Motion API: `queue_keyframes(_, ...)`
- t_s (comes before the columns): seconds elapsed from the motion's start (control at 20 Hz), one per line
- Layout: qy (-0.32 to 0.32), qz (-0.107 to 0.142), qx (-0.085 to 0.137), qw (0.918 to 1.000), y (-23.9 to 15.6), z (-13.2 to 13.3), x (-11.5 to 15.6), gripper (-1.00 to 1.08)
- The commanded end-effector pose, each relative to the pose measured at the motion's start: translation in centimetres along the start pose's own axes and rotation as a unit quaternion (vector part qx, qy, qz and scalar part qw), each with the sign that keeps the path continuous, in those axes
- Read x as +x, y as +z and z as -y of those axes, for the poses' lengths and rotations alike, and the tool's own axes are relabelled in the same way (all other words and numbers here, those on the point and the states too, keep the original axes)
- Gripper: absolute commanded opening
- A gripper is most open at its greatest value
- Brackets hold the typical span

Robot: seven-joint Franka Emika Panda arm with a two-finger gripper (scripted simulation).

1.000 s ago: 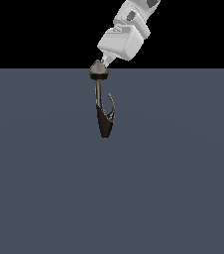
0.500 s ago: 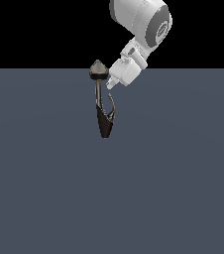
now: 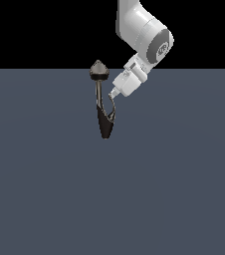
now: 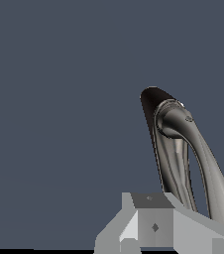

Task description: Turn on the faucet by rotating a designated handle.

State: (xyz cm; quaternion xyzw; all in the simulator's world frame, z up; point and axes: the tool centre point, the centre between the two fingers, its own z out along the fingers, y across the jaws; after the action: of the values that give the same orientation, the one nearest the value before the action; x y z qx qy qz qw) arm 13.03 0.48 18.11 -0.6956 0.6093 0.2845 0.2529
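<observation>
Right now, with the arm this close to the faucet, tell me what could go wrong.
1. The end effector sits right by the thin handle; such a slim sliver could slip off a fingertip once pushed.
2. The arm comes in from the exterior view's right beside the stem; a wide sweep might knock the cone-shaped top of the faucet.
3. Neither view shows clearly whether there is contact, so a push could miss the handle altogether.

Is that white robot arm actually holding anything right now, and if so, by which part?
No, it is not holding anything. The gripper tip is at the thin curved grey handle of the small dark metallic faucet, but no closed grasp shows.
</observation>
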Motion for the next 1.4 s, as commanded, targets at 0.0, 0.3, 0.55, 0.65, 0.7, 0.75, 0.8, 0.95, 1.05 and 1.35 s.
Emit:
queue_keyframes(0.0,0.005,0.002,0.002,1.0,0.2,0.1,0.2,-1.0)
queue_keyframes(0.3,0.005,0.002,0.001,1.0,0.2,-0.1,0.2,-1.0)
queue_keyframes(0.55,0.005,0.002,0.001,1.0,0.2,-1.1,-0.1,-1.0)
queue_keyframes(0.65,0.005,0.002,0.001,1.0,0.2,-1.5,-0.3,-1.0)
queue_keyframes(0.7,0.005,0.002,0.001,1.0,0.2,-1.7,-0.4,-1.0)
queue_keyframes(0.75,0.005,0.002,0.001,1.0,0.2,-2.0,-0.5,-1.0)
queue_keyframes(0.8,0.005,0.002,0.001,1.0,0.2,-2.2,-0.5,-1.0)
queue_keyframes(0.95,0.005,0.002,0.002,1.0,0.2,-2.9,-0.8,-1.0)
queue_keyframes(1.05,0.005,0.002,0.002,1.0,0.2,-3.3,-0.9,-1.0)
queue_keyframes(1.35,0.005,0.002,0.002,1.0,0.2,-4.5,-1.3,-1.0)
